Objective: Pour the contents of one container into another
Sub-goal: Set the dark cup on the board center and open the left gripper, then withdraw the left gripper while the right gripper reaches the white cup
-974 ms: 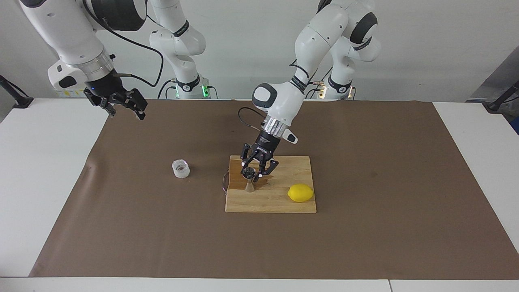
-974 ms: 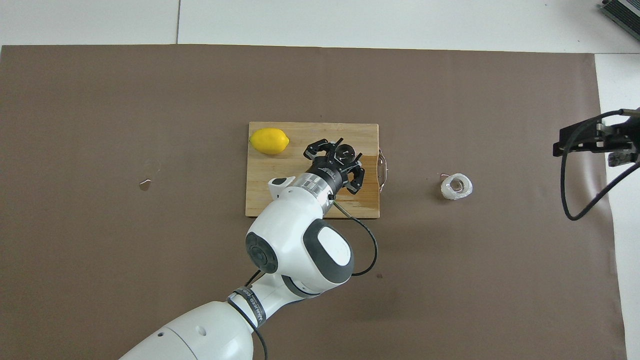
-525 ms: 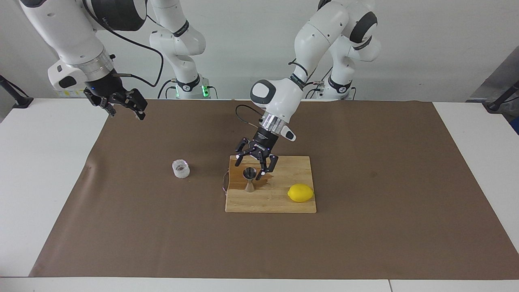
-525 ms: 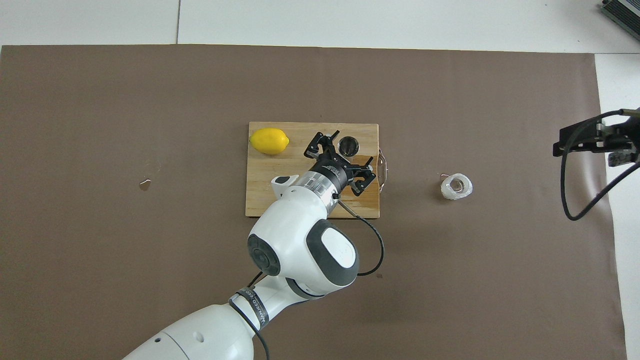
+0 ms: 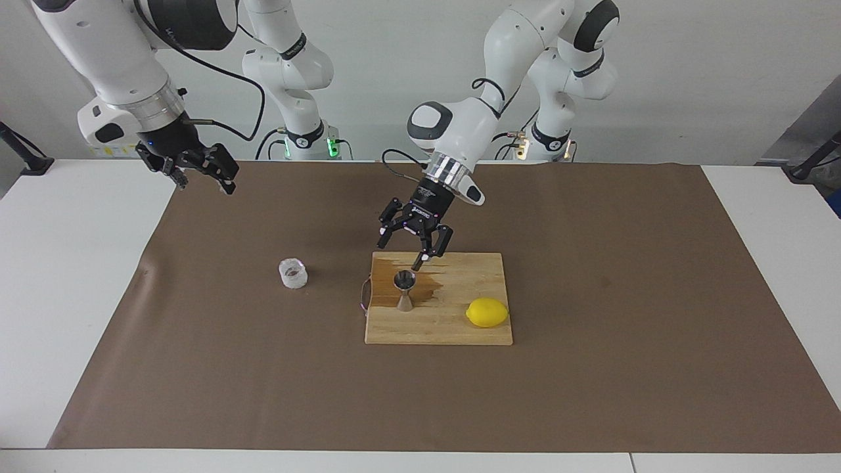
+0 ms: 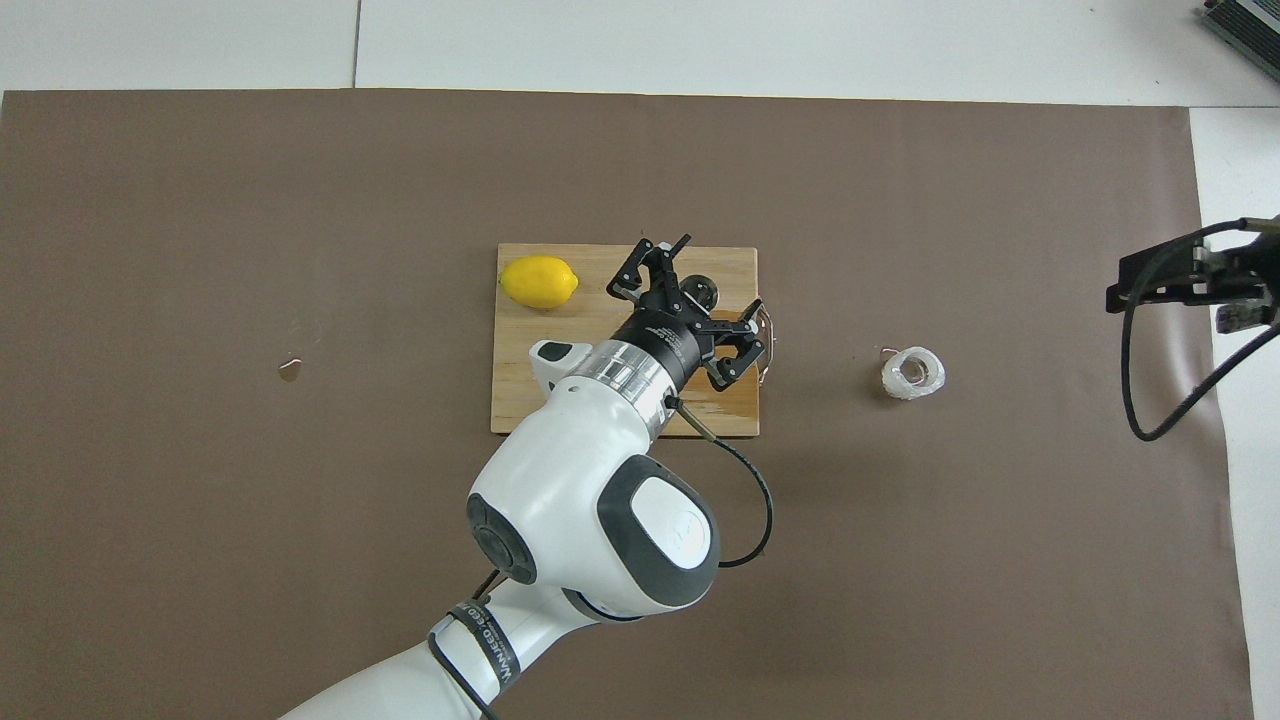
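Observation:
The steel jigger stands upright on the wooden cutting board, at the board's end toward the right arm. My left gripper hangs open just above it, holding nothing and clear of the rim. In the overhead view the left gripper covers only part of the jigger. The small clear cup sits upright on the brown mat, beside the board toward the right arm's end, and shows in the overhead view as the cup. My right gripper waits open and empty, raised over the mat's corner.
A yellow lemon lies on the board's other end. A dark wet patch stains the wood beside the jigger. The brown mat covers most of the white table. A small spot marks the mat toward the left arm's end.
My left gripper opened, let go of the jigger and rose almost straight up off it. The jigger stays upright on the board. The right arm has not moved.

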